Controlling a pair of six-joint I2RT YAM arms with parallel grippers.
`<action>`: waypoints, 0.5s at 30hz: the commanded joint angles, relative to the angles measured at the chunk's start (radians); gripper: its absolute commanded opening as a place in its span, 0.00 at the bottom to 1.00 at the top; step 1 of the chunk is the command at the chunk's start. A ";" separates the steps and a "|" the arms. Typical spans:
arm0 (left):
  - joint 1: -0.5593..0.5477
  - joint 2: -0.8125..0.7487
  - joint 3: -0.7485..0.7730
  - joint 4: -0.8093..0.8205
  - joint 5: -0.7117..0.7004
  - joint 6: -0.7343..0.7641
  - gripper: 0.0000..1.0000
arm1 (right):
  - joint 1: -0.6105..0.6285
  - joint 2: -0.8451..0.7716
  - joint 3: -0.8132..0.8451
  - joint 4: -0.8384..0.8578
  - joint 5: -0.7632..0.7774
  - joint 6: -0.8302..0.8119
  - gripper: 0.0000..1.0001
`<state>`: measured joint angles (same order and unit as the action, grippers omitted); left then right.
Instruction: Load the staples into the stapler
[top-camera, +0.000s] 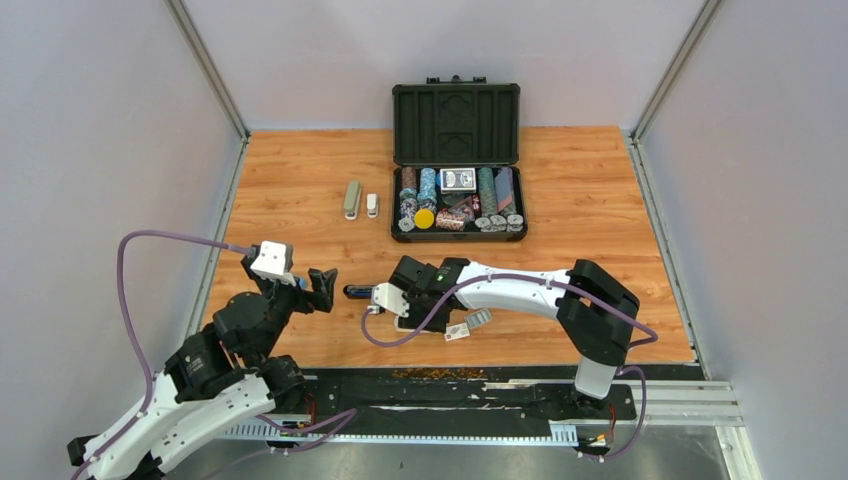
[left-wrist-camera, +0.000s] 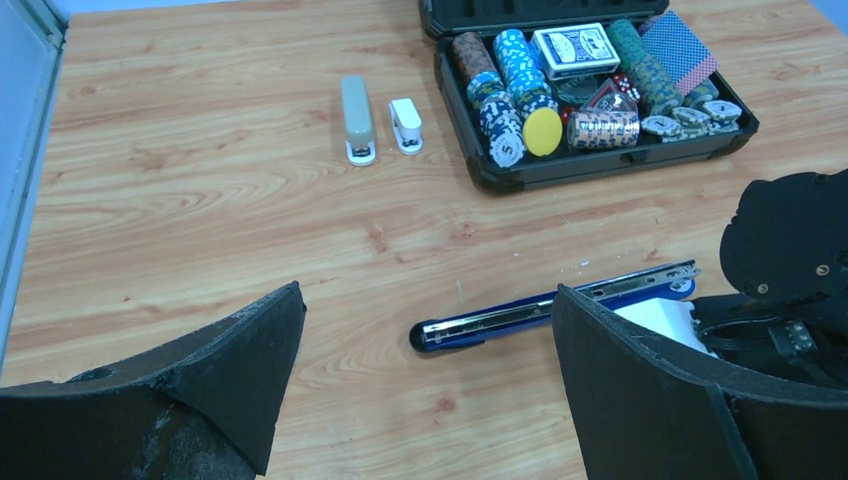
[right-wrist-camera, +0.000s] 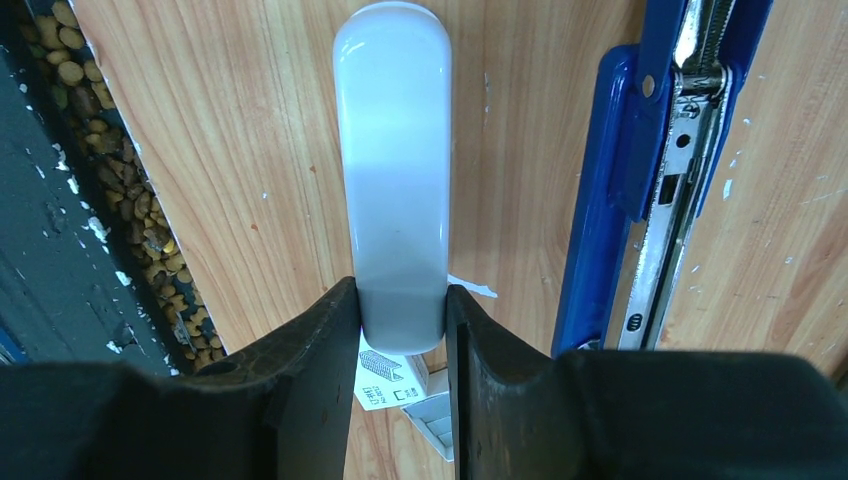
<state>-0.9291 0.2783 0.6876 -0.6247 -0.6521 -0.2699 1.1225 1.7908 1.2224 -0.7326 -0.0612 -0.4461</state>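
The right hand (right-wrist-camera: 400, 300) is closed on a white rounded bar (right-wrist-camera: 392, 150), both fingers pressed against its near end. The bar reaches to the left over the wooden surface (top-camera: 300, 180). Just beside it, across a strip of bare wood and lying parallel, is the blue stapler (right-wrist-camera: 610, 180), opened so its silver inner rail faces up. The staples (top-camera: 478, 318), a ribbed grey block, lie on the surface under the right forearm, touching neither hand, just beside a small white box (top-camera: 457, 331). The left hand (left-wrist-camera: 425, 300) hangs above the surface with its fingers spread wide and nothing between them, near the stapler's far tip. Farther back lie a grey-olive stapler (top-camera: 351, 199), a small white stapler (top-camera: 372, 205) and an open case of poker chips (top-camera: 457, 170).
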 joint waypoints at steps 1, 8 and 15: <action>0.008 0.011 -0.003 0.022 0.010 0.020 1.00 | 0.007 -0.041 -0.008 0.051 -0.041 0.023 0.00; 0.013 0.006 -0.005 0.022 0.017 0.020 1.00 | 0.005 -0.129 0.029 0.052 -0.045 0.034 0.00; 0.015 0.003 -0.005 0.023 0.017 0.020 1.00 | -0.004 -0.138 0.043 0.053 0.012 0.073 0.00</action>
<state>-0.9203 0.2790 0.6815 -0.6243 -0.6361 -0.2695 1.1233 1.6970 1.2247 -0.7166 -0.0834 -0.4122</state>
